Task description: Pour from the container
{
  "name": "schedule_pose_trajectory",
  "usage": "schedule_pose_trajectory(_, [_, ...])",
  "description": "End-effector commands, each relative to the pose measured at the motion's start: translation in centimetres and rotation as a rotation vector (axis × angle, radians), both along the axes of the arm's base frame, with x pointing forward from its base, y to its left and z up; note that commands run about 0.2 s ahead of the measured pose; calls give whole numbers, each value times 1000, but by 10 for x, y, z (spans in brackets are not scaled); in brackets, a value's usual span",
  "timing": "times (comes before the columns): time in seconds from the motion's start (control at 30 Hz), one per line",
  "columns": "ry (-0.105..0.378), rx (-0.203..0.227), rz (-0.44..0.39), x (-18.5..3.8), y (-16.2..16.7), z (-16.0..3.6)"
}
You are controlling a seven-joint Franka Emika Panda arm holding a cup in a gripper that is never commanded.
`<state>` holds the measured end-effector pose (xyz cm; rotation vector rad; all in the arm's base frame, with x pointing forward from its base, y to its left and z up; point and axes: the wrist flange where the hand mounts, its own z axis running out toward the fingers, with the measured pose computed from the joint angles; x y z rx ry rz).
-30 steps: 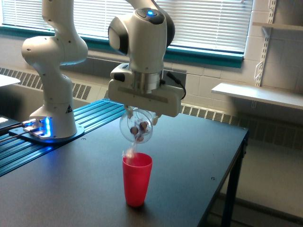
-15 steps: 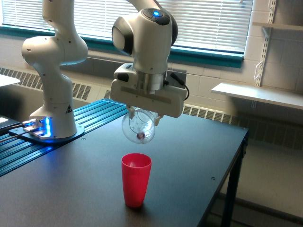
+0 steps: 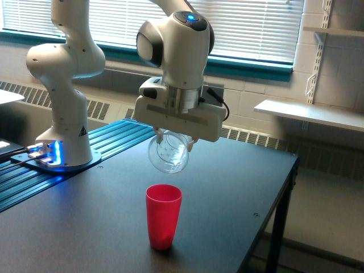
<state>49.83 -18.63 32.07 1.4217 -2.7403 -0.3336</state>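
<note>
Since a second ago: hand and clear container have drifted slightly toward the exterior view's right; the dark bits seen inside the container earlier no longer show.

Exterior view, one view only.

Item: clear container. Rounded, see-through, colourless. Hangs in the air above the red cup, well apart from its rim, tilted. Contents cannot be made out.

Item: hand. White, at the end of the robot arm. Closed on the container's upper part, fingers mostly hidden behind the hand's wide body.

Item: red cup. Opaque plastic, upright on the dark bench, below the container.

Item: arm base. White, with blue lights, on the bench well to the exterior view's left of the red cup.

Item: window blinds, behind, far above the red cup.
</note>
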Motion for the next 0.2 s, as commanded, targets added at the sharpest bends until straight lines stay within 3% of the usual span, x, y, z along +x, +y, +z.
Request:
schedule_pose_trajectory(0.03, [-3,-32,3,2,3,4])
schedule_pose_trajectory(0.2, [1,-49,-2,1,2,6])
